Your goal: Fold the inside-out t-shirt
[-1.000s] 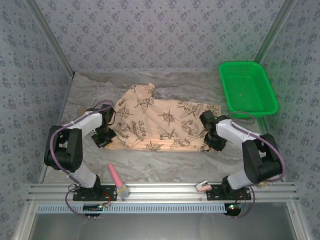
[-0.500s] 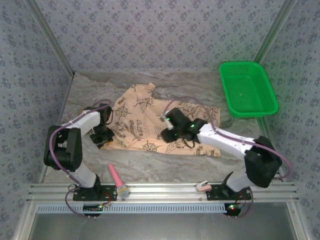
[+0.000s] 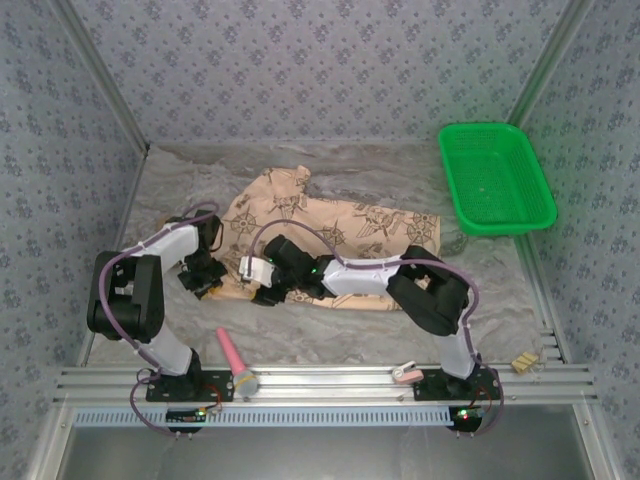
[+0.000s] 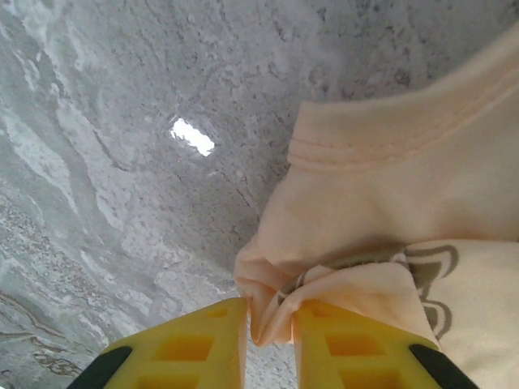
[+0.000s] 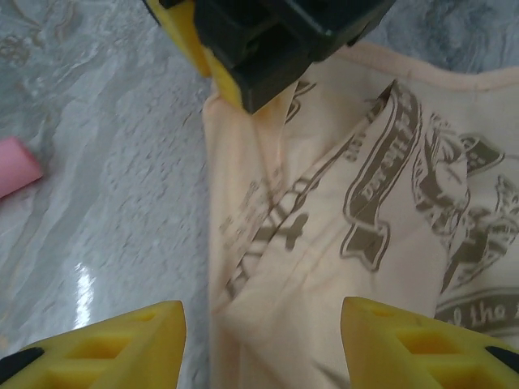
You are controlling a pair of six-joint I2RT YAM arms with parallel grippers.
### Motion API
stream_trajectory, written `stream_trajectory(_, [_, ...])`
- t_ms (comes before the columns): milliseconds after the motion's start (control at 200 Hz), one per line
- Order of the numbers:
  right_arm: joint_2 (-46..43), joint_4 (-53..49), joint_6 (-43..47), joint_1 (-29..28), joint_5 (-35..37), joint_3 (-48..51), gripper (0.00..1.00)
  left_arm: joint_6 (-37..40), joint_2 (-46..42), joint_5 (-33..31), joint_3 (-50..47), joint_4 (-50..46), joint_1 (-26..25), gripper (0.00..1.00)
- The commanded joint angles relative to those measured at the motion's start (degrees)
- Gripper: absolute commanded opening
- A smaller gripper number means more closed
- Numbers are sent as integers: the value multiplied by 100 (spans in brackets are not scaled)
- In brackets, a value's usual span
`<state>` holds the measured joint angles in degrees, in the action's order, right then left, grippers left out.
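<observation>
- Top external view: the peach-tan cloth t-shirt with dark compass prints (image 3: 375, 222) lay crumpled on the grey marbled tabletop (image 3: 400, 180).
- The left gripper (image 4: 270, 324) had its jaws clamped on a fold of the shirt's left edge.
- The right gripper (image 5: 263, 340) hovered just beside, jaws apart.

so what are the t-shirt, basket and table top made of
T-shirt: soft matte cloth; it bunches and has a stitched hem. Green basket: likely moulded plastic, evenly bright green. Table top: marbled grey, glossy, with a light glare; stone or printed sheet, cannot tell.
</observation>
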<state>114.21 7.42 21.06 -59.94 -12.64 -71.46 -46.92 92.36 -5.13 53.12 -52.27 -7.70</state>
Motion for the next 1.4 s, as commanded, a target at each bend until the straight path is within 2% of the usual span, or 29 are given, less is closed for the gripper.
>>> stream_trajectory(0, [339,243,146,-31,127,-292,52,57,37,40,-53,4,109,18])
stream_trajectory(125, [452,243,100,9,-119,-352,45,76,85,99,-154,139,155,17])
stream_trajectory(220, [477,179,76,24,-106,-374,27,133,181,99,-118,115,175,15])
stream_trajectory(345, [505,211,-52,85,70,-328,10,103,160,147,-217,199,207,14])
stream_trajectory(435, [463,518,-478,230,271,-236,0,171,229,102,-215,197,216,13])
stream_trajectory(600, [355,616,-1636,722,837,-352,0,203,209,83,-325,210,310,13])
stream_trajectory(665, [444,635,-2101,984,1284,-397,0,233,228,99,-331,220,326,12])
stream_trajectory(755, [603,309,-3267,1411,1501,-570,0,254,210,192,-292,190,337,13])
stream_trajectory(810, [691,-27,-4115,1664,1442,-716,30,186,118,271,-324,239,340,13])
stream_trajectory(840, [715,-204,-4507,1765,1248,-790,40,172,54,358,-366,296,336,15])
stream_trajectory(865, [697,-245,-4775,1860,1035,-803,44,174,-6,431,-372,328,335,18])
stream_trajectory(929, [491,-34,-5040,1978,703,-626,45,198,-107,541,-318,304,335,23])
stream_trajectory(999, [160,93,-4749,1933,657,-403,45,261,-188,526,-169,114,333,25])
stream_trajectory(1119, [-100,-161,-3458,1644,211,-428,45,271,-360,530,-87,-29,336,28])
stream_trajectory(1254, [221,-518,-1594,1080,-229,-937,51,236,-361,392,-135,-64,340,29])
stream_trajectory(1329, [559,-655,-946,824,-8,-1350,54,176,-320,440,-246,46,341,28])
stream_trajectory(1359, [680,-615,-760,755,12,-1443,60,145,-301,466,-287,95,346,28])
stream_trajectory(1394, [824,-623,-561,698,-1,-1555,62,143,-273,504,-326,155,348,28])
